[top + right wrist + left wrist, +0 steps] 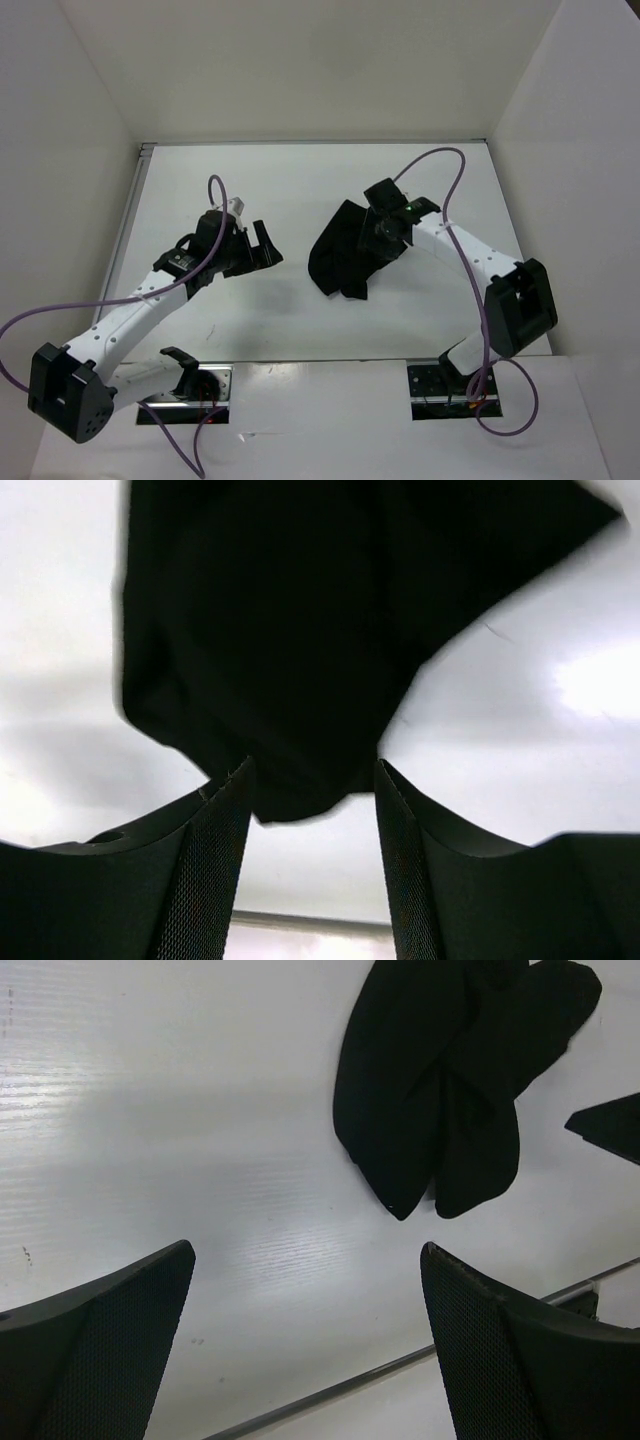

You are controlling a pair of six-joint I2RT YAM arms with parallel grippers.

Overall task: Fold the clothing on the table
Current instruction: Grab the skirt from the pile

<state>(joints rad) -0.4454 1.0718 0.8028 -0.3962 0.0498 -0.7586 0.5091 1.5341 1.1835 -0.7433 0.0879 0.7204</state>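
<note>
White table (300,180) carries one crumpled clothing (340,262) bundle right of centre, with bare room on every side. My left gripper (305,1250) gapes wide over bare surface; my right gripper (312,770) stands parted, its two fingers above the cloth.

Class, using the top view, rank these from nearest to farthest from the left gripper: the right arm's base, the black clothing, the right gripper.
1. The clothing, just to the right of the left gripper, mid-table.
2. The right gripper, over the clothing's right side.
3. The right arm's base, at the table's near edge, far right.
</note>
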